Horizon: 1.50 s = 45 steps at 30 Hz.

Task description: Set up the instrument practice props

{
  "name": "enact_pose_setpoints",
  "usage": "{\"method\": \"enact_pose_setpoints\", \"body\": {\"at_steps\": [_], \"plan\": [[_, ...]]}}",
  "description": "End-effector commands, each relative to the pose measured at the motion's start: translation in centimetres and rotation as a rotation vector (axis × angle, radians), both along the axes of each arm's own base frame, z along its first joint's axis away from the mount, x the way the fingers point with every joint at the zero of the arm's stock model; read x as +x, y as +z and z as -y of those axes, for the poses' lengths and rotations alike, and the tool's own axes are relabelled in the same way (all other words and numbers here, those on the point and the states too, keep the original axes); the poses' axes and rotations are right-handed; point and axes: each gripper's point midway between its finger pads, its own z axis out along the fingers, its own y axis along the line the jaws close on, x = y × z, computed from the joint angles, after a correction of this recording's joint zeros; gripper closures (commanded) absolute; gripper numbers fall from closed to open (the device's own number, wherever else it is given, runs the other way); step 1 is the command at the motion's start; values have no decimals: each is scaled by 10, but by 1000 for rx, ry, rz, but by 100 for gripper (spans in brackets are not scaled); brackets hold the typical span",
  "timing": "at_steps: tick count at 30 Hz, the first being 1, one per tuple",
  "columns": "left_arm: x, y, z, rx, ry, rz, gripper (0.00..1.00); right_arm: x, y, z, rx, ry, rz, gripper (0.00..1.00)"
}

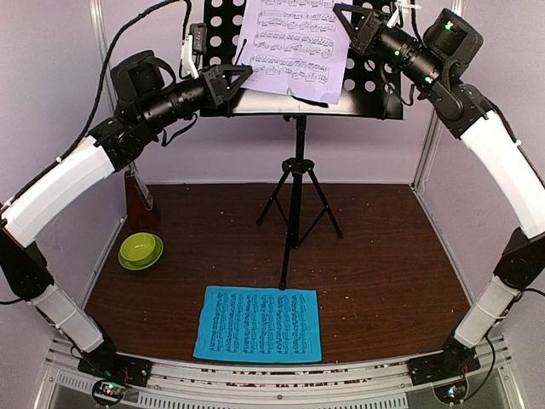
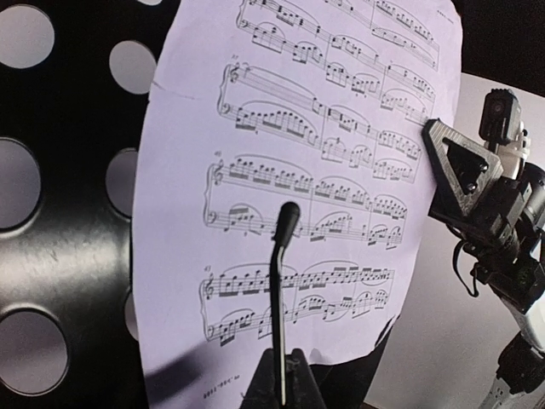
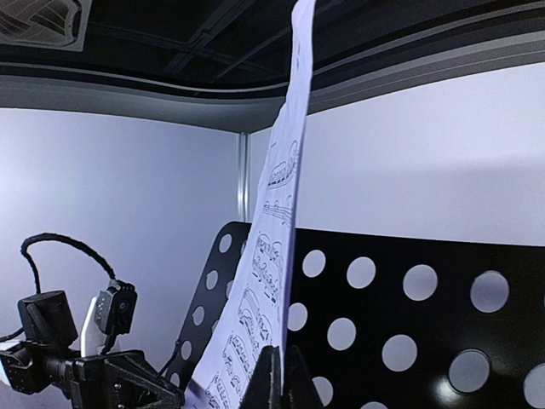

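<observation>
The black perforated music stand stands on its tripod at the back. The white music sheet leans on its desk, a little askew. My left gripper is at the desk's left lower edge, shut on the stand's thin wire page holder, which lies across the sheet. My right gripper is shut on the sheet's right edge. The cyan music sheet lies flat at the table's front. The brown metronome stands at the left wall, partly hidden by my left arm.
A lime-green bowl sits on the table at the left, in front of the metronome. The tripod legs spread over the table's middle. Walls close the sides and back.
</observation>
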Motion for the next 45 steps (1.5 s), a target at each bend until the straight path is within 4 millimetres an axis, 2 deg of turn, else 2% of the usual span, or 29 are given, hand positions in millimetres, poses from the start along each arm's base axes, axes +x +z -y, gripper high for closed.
{"method": "enact_pose_setpoints", "body": {"at_steps": [1,11,25,27,34,43,45], "plan": [[-24,33,-10,-53,-53,128,100,-20,10,-19,-52,94,131,100],[-21,30,-8,-64,-76,105,100,-12,1,-40,-101,137,185,100],[-13,27,-6,-77,-79,93,100,-4,-12,-53,-116,171,175,98],[-12,27,-6,-76,-78,91,100,-2,-14,-55,-116,173,167,94],[-11,27,-6,-77,-79,89,100,0,-16,-55,-117,160,158,72],[-11,27,-9,-82,-64,82,100,6,-11,-45,-101,95,149,43],[-10,26,-10,-81,-59,75,97,8,-10,-43,-97,75,146,38]]}}
